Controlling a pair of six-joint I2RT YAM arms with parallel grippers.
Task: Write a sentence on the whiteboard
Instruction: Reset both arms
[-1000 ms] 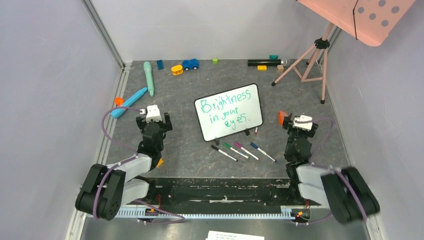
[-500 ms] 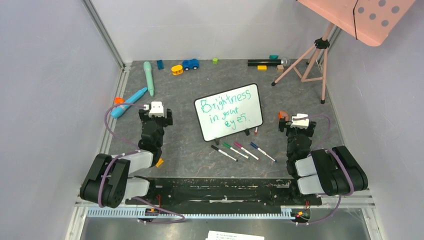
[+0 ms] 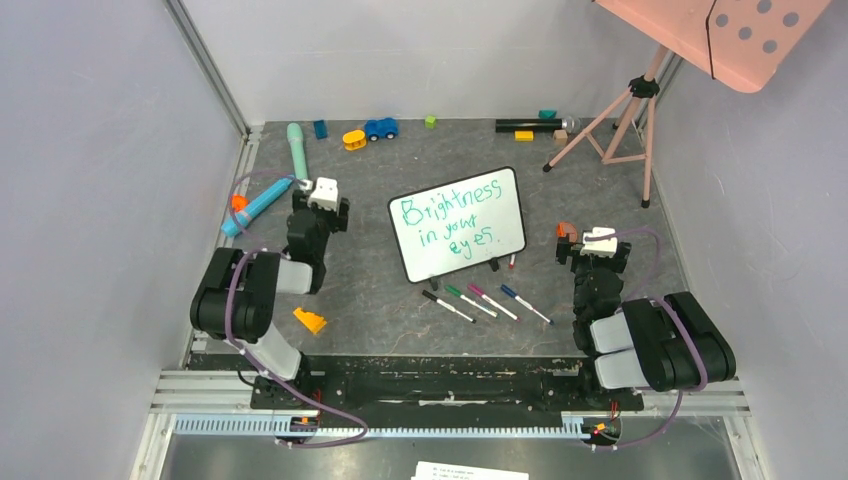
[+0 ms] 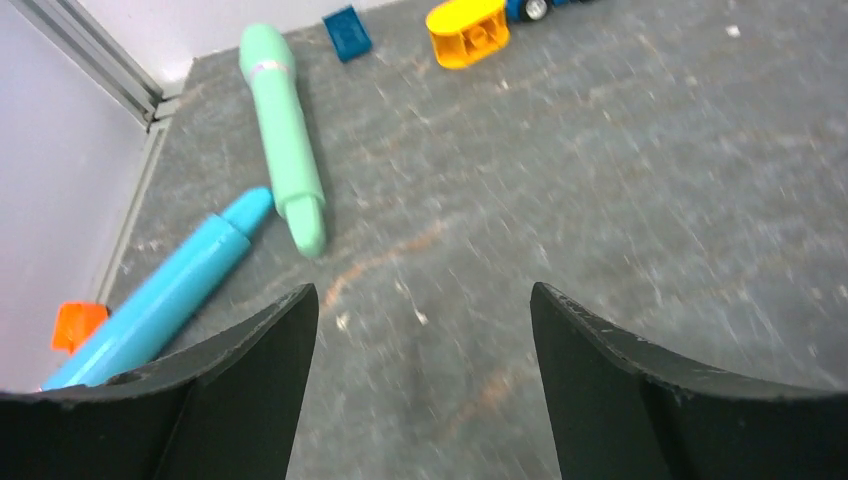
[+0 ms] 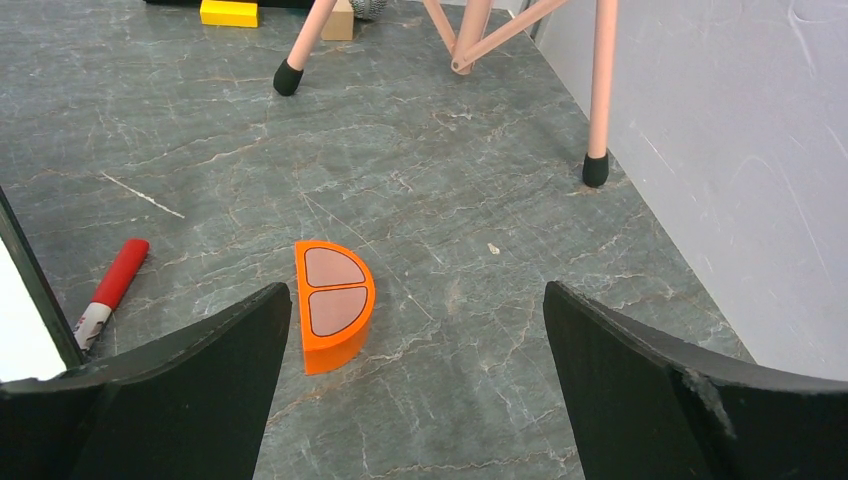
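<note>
left claw (image 4: 422,290) apart, empty; right claw (image 5: 417,288) apart, empty; black-framed rounded whiteboard (image 3: 506,232) bears teal sentence (image 3: 450,224).

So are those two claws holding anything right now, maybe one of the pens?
No, nothing is held. The left gripper and the right gripper both stand open and empty; the pens lie loose by the whiteboard.

Robot lab test cell: plain grey walls (image 3: 90,150), aluminium framing (image 3: 207,68), marbled tabletop (image 3: 380,300), pink tripod (image 3: 628,115).
</note>
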